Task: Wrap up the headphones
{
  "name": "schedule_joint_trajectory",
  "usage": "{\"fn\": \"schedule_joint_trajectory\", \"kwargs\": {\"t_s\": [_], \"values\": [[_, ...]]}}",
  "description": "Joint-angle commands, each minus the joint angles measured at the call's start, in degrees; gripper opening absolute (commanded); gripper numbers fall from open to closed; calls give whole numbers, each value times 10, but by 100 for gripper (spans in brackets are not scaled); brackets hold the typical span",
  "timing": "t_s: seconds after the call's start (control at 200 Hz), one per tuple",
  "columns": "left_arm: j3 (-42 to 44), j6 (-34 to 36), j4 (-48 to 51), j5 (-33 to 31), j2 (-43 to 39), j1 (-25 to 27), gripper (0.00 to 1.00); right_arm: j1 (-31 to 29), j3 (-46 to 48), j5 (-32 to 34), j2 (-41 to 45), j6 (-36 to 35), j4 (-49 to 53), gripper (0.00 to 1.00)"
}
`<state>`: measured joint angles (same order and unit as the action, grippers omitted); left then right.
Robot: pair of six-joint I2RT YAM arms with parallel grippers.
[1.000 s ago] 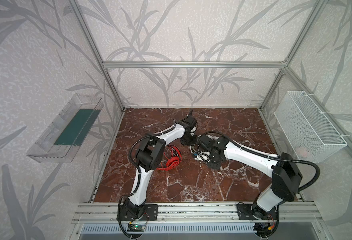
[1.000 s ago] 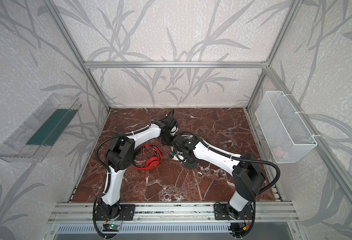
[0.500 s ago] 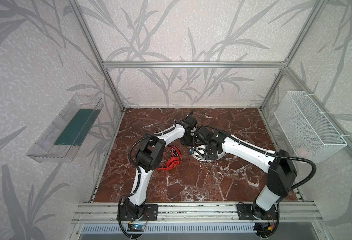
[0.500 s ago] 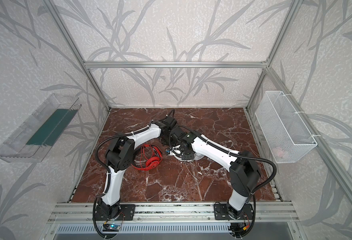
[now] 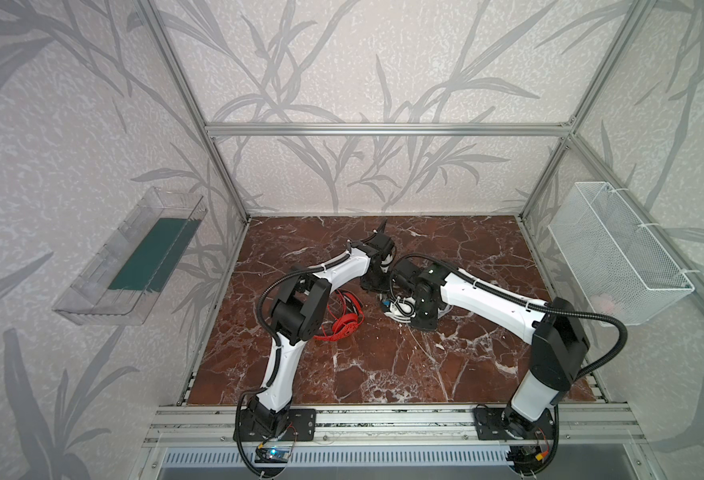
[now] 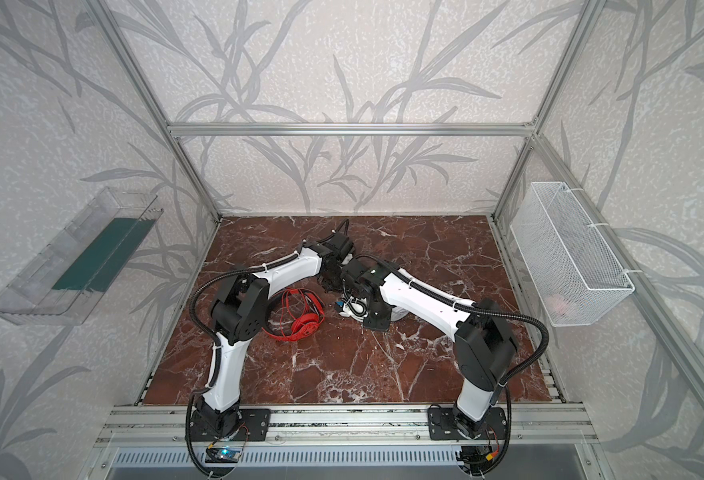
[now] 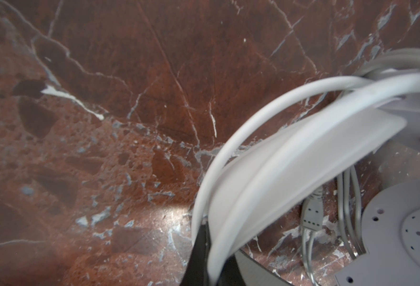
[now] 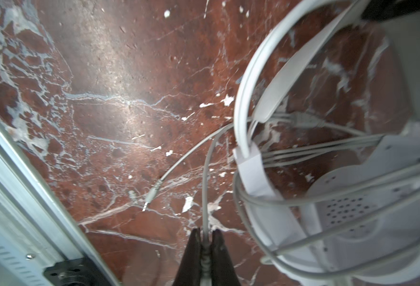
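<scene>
White headphones [image 8: 352,210] held at two points
Left claw [image 7: 212,252] clamps headband [image 7: 303,148], right claw [image 8: 206,235] pinches cable [image 8: 205,178]; arms [image 5: 487,297] mask both grips from above

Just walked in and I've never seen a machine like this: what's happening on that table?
It's winding up a headphone cord. The left hand is clamped on the headband of the white headphones, while the right hand pinches their grey cable. Several loops already lie across an earcup, and the plug lies loose on the marble table. The red headphones lie apart, untouched.
</scene>
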<state>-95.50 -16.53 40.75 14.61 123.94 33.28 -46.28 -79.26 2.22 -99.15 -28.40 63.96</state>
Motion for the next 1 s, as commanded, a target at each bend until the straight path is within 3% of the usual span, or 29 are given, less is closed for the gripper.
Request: {"fn": "schedule_joint_trajectory", "kwargs": {"t_s": [0.0, 0.15, 0.32, 0.605, 1.0], "values": [[15, -2, 30, -12, -12, 4, 3, -5, 47, -24, 36, 168, 13, 0], [15, -3, 33, -10, -9, 5, 3, -5, 109, -59, 51, 288, -47, 2], [15, -1, 36, -8, -10, 4, 4, -5, 166, -57, 51, 355, -111, 4], [15, -2, 37, -9, -6, 5, 4, -5, 213, -36, 27, 384, -179, 16], [15, 1, 38, -7, -3, 4, 4, -5, 246, -44, 36, 410, -197, 32]]}}
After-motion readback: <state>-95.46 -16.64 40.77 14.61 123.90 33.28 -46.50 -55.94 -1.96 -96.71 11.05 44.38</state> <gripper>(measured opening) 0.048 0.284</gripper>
